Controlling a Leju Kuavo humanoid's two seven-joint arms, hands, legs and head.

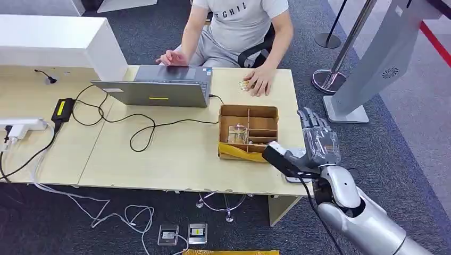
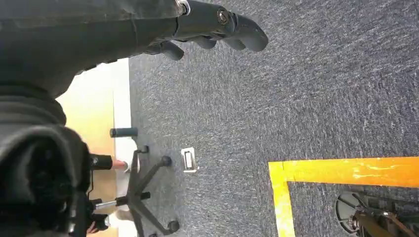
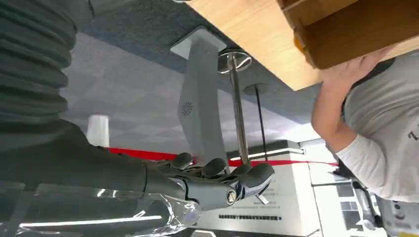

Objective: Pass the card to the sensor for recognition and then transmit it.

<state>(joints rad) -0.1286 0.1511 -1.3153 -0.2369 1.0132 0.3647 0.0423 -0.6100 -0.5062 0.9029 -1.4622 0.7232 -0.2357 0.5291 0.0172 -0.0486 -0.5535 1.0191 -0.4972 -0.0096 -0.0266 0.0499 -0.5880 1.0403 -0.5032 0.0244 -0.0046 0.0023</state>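
Observation:
A wooden compartment box (image 1: 249, 132) stands near the table's right end, with a pale card-like item (image 1: 237, 133) in its left compartment and yellow tape along its front. My right hand (image 1: 317, 141) is raised just right of the box, over the table's right edge, fingers stretched out and holding nothing; the right wrist view shows the same hand (image 3: 217, 182) empty. Under its wrist lies a small white device (image 1: 294, 179), mostly hidden. My left hand (image 2: 212, 27) hangs over the carpet, fingers loosely bent, nothing in it.
A person sits behind the table, one hand (image 1: 259, 81) resting near a small yellowish item and the other on an open laptop (image 1: 159, 89). Black cables and a power strip (image 1: 21, 125) cross the left half. A grey kiosk stand (image 1: 372, 69) rises on the right.

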